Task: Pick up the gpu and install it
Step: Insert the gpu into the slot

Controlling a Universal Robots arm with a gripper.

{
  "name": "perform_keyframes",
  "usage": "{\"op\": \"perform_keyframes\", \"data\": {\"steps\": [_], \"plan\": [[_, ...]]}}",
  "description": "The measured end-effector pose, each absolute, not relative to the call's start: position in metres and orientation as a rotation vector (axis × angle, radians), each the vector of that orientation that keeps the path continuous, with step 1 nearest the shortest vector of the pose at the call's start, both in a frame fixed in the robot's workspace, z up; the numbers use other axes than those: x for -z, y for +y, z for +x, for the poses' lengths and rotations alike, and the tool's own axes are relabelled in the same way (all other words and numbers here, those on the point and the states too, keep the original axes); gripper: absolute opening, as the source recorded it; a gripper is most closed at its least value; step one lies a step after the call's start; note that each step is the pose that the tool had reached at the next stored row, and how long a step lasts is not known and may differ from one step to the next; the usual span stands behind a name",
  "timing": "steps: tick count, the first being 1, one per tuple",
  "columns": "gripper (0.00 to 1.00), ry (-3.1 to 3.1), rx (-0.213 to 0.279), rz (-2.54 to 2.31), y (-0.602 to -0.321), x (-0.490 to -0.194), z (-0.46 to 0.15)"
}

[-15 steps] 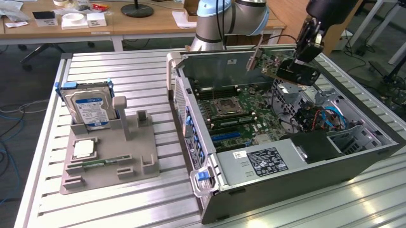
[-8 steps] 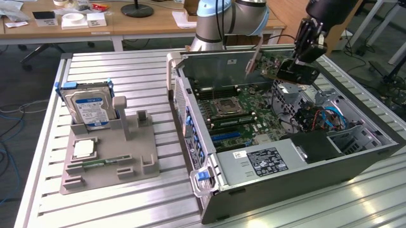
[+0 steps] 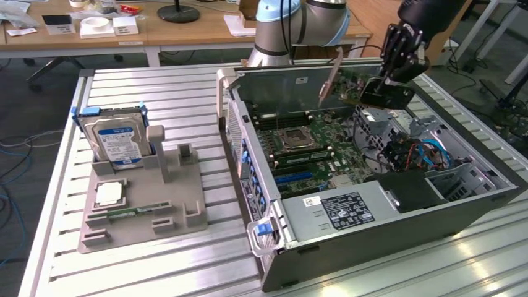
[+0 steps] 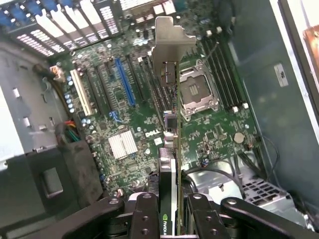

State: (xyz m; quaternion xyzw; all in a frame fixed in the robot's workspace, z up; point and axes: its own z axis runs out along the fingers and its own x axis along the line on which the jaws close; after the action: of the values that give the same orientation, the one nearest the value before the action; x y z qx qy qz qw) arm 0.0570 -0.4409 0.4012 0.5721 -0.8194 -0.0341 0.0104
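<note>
The gpu (image 4: 172, 164) hangs edge-on in my gripper (image 4: 174, 219), which is shut on its lower end. A thin green board shows, with a black cooler on one face and the silver end bracket (image 4: 169, 42) farthest from the fingers (image 4: 144, 214). In the exterior view the gripper (image 3: 384, 93) hovers over the far right part of the open computer case (image 3: 371, 247), and the gpu (image 3: 348, 83) sticks out toward that view's left, above the motherboard (image 3: 318, 154). The card is in the air, clear of the blue expansion slot (image 4: 124, 82) and the black slots beside it.
On the exterior view's left, a grey holder tray (image 3: 177, 192) carries a silver hard drive (image 3: 120, 139), a processor (image 3: 110, 193) and a memory stick (image 3: 123, 212). Inside the case are the CPU socket (image 4: 198, 94), power supply (image 3: 347, 210), drive cage and cables (image 3: 425, 154).
</note>
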Motion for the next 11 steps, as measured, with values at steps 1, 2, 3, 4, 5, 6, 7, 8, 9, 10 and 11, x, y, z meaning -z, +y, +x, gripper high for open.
{"op": "perform_keyframes", "data": {"steps": [1,2,3,4,5,6,7,8,9,10,11], "plan": [[0.27,-2.545,0.106,1.802,-0.4409,-0.4012,0.0570],[0.27,-2.533,0.106,1.819,-0.4409,-0.4011,0.0570],[0.27,-2.521,0.106,1.835,-0.4409,-0.4010,0.0570],[0.27,-2.508,0.105,1.852,-0.4409,-0.4010,0.0570],[0.27,-2.495,0.105,1.868,-0.4409,-0.4009,0.0570],[0.27,-2.481,0.105,1.886,-0.4409,-0.4008,0.0570],[0.27,-2.468,0.105,1.902,-0.4409,-0.4007,0.0570],[0.27,-2.456,0.104,1.917,-0.4409,-0.4007,0.0570],[0.27,-2.445,0.104,1.930,-0.4409,-0.4007,0.0570],[0.27,-2.441,0.104,1.935,-0.4409,-0.4007,0.0570],[0.27,-2.441,0.104,1.936,-0.4409,-0.4007,0.0570]]}}
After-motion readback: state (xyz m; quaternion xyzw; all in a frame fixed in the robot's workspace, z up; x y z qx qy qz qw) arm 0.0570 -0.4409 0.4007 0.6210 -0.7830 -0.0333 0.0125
